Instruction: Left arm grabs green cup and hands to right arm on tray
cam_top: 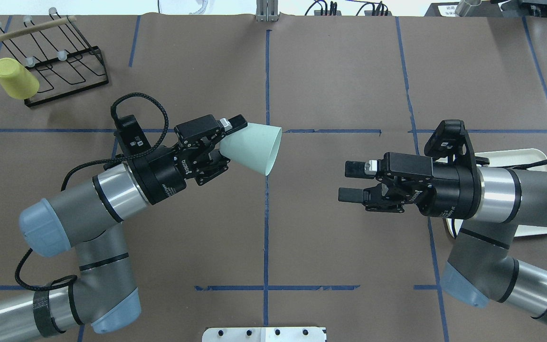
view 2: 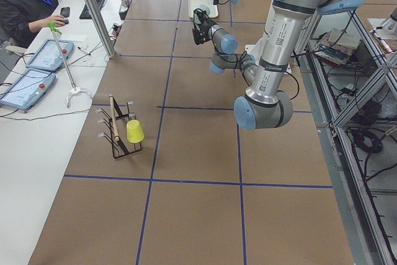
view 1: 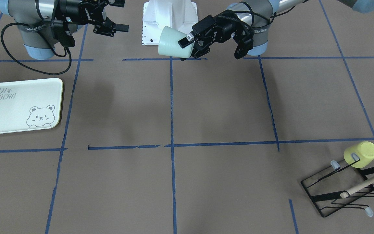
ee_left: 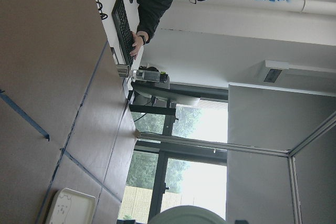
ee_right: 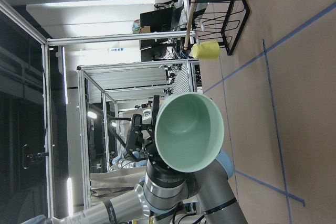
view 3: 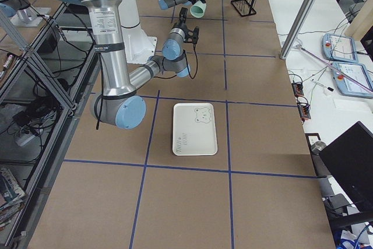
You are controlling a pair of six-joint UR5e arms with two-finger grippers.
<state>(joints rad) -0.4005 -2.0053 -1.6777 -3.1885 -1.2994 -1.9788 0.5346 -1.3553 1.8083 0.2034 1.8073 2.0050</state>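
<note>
Green cup [cam_top: 254, 147] in left fingers [cam_top: 233, 124]; rim well apart from right fingers [cam_top: 355, 167].

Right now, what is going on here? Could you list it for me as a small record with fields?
Left gripper: shut on the base of the green cup, held in the air
Green cup: tipped sideways, mouth toward the right gripper
Right gripper: open, holding nothing, apart from the cup
Tray: nothing on it, on the robot's right side
Yellow-green cup: at one end of the wire rack
</note>
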